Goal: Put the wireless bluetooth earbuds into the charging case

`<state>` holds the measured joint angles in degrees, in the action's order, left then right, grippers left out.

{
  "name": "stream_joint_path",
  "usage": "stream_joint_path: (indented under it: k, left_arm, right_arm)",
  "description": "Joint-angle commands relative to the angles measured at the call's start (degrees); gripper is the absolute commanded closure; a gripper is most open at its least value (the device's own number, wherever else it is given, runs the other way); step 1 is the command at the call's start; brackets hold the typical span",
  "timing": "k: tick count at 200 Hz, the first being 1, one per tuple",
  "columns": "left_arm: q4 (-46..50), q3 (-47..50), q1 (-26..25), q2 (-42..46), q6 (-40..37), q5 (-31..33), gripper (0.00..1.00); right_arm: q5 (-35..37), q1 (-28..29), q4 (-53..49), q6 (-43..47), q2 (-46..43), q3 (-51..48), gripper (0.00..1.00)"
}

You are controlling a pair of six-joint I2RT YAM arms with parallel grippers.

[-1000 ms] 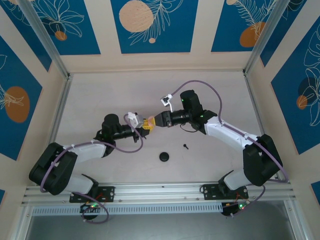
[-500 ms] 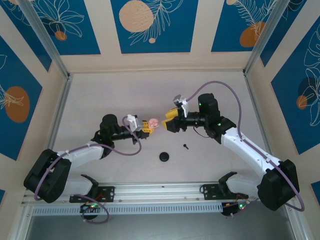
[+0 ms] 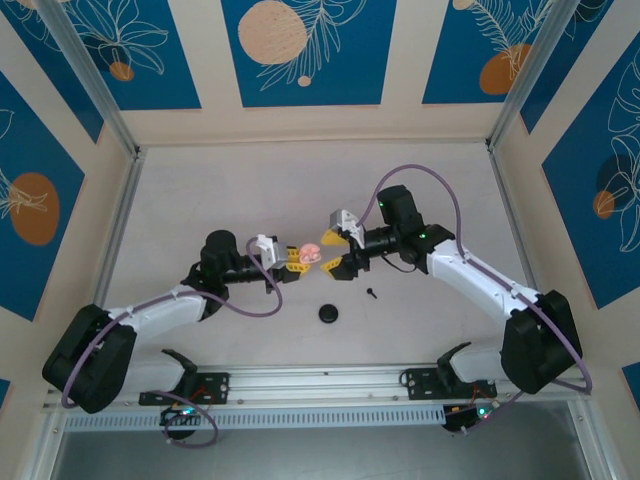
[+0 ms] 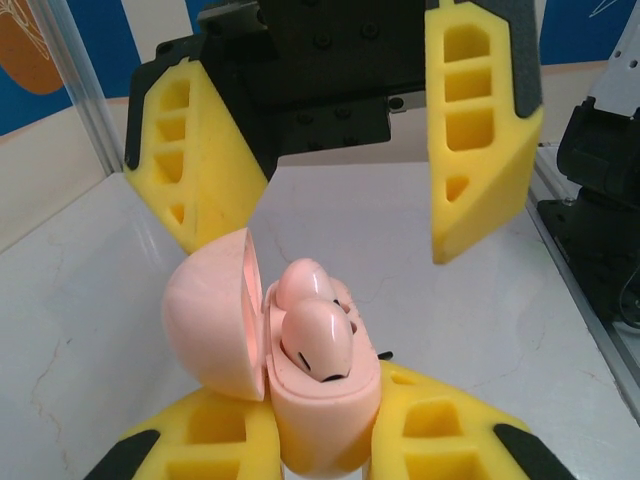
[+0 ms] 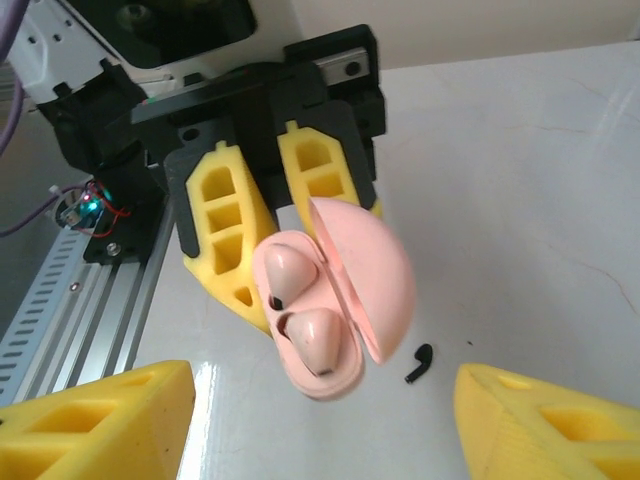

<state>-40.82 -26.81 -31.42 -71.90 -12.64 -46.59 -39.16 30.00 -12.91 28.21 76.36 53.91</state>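
The pale pink charging case (image 3: 311,250) is held above the table with my left gripper (image 3: 298,258) shut on its lower body (image 4: 320,410). Its lid (image 5: 372,270) stands open. Two glossy pink buds (image 4: 315,335) sit side by side in its wells. My right gripper (image 3: 331,244) faces the case with its jaws open, one yellow finger (image 4: 195,165) on each side of it, touching nothing. In the right wrist view the case body (image 5: 322,383) hangs just beyond my right gripper (image 5: 325,412). One small black earbud (image 3: 370,293) lies on the table (image 5: 420,363).
A round black disc (image 3: 328,313) lies on the table in front of the case. The white table (image 3: 250,190) is walled on three sides. An aluminium rail (image 3: 320,380) runs along the near edge by the arm bases.
My right gripper has let go near the case and opened wide, drawn back to the right, then come in again. The case now shows with its lid open.
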Motion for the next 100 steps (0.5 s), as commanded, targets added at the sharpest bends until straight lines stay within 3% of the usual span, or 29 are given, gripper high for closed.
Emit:
stream_joint_path:
  k: [1,42,100]
  left_arm:
    - [0.8,-0.7,-0.9,1.2,-1.8,-2.1,0.97]
    - [1.3,-0.9,-1.1,1.4,-1.7,-1.3,0.97]
    - [1.8,-1.1,-1.1,1.0,-1.3,-0.3,0.97]
  right_arm:
    - [-4.0,0.9,-1.4,4.2,2.2,3.0,0.32]
    - [-6.6,2.1,-3.0,5.8,4.1,4.6,0.35]
    - [-10.9,-0.5,-3.3,6.6,-3.3,-0.2,0.52]
